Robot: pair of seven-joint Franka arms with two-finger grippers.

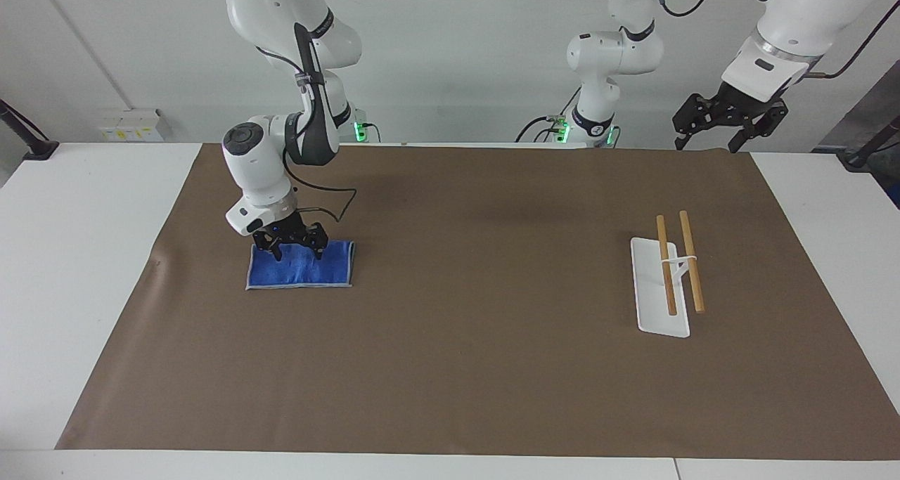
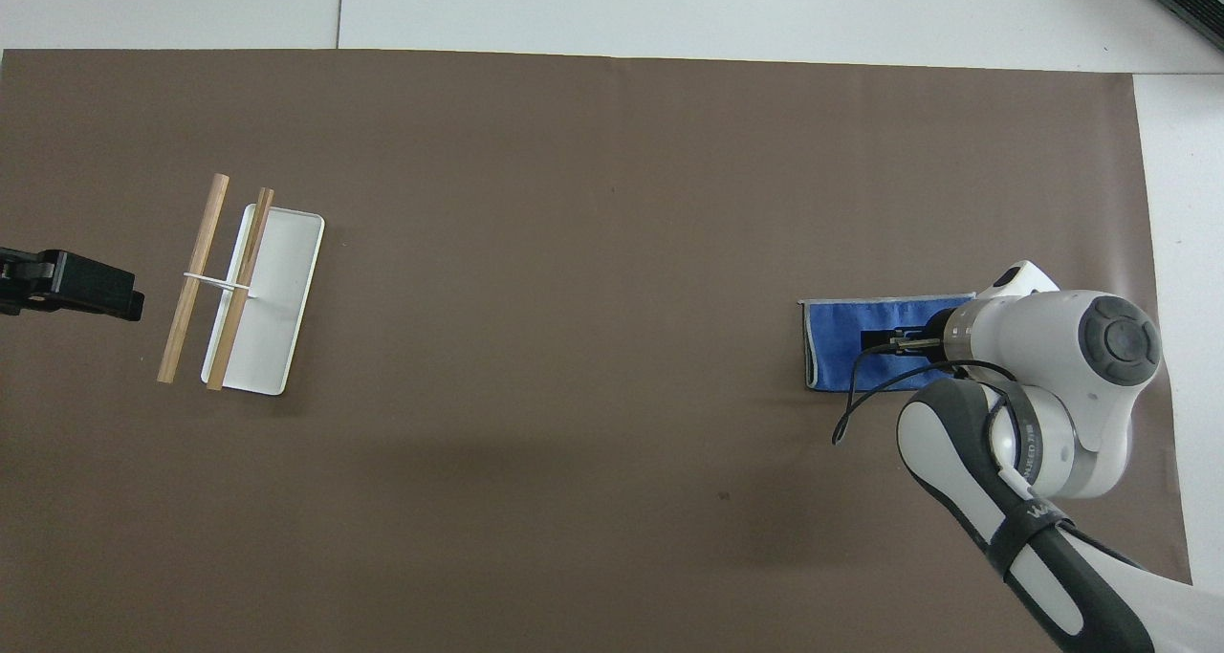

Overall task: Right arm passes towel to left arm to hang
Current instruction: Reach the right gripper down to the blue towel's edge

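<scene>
Currently, reading the facing view across from the right arm's end of the table, you have the right gripper (image 1: 297, 247) down at the towel (image 1: 301, 268), fingers spread and unclenched, tips at or just above the cloth near its robot-side edge; you cannot tell contact for certain, and nothing is pinched or lifted. Note the small green light on its arm's mount. From overhead, the right arm (image 2: 1042, 385) covers the end of the towel (image 2: 851, 347) toward its own end of the table.

Towel: bright blue, folded to a flat rectangle, thin pale edging, lying on the brown mat (image 1: 450, 360) toward the right arm's end.

Next along, toward the left arm's end, you see the rack (image 1: 668, 276): a white flat base tray with a thin white upright carrying two wooden bars side by side. Nothing lies in the tray or hangs on the bars.

Last, the left gripper (image 1: 728, 118) hangs raised over the left arm's end of the mat, fingers released and apart, holding nothing; the left arm waits.
</scene>
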